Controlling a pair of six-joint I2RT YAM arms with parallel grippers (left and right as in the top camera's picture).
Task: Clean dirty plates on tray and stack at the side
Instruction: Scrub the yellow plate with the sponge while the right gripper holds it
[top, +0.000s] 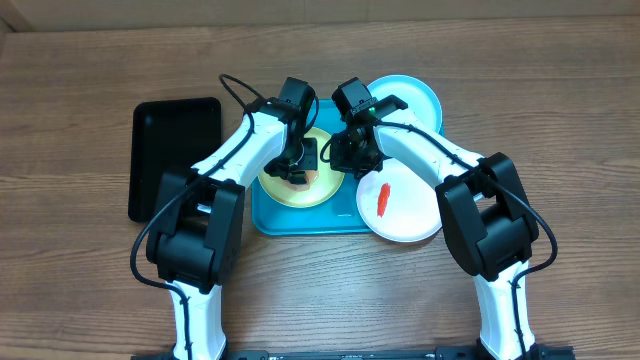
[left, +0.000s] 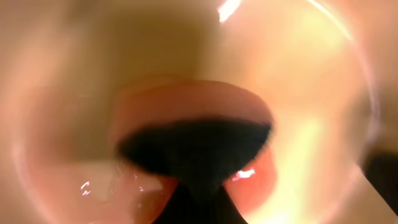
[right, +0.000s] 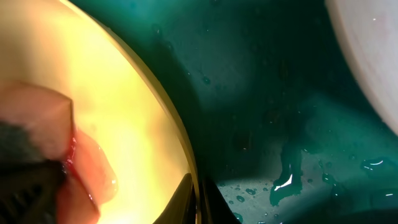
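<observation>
overhead view: you have the turquoise tray (top: 300, 224) at the middle of the wooden surface (top: 80, 285), with the yellow-green plate (top: 320, 190) lying inside it. your left fingers (top: 298, 172) are down over that plate, clamped on a pink sponge (right: 34, 115) that rests on the plate's face. the left wrist view is too blurred to add more. your right fingers (top: 340, 166) are pinched together on the same plate's right rim. the right wrist view confirms this and shows water drops on the tray floor beside it. the white plate (top: 408, 218) overlaps the tray's right edge and carries a red smear (top: 384, 198). the light blue plate (top: 418, 95) sits at the tray's far right corner. a black tray (top: 175, 150) lies apart to the left.
</observation>
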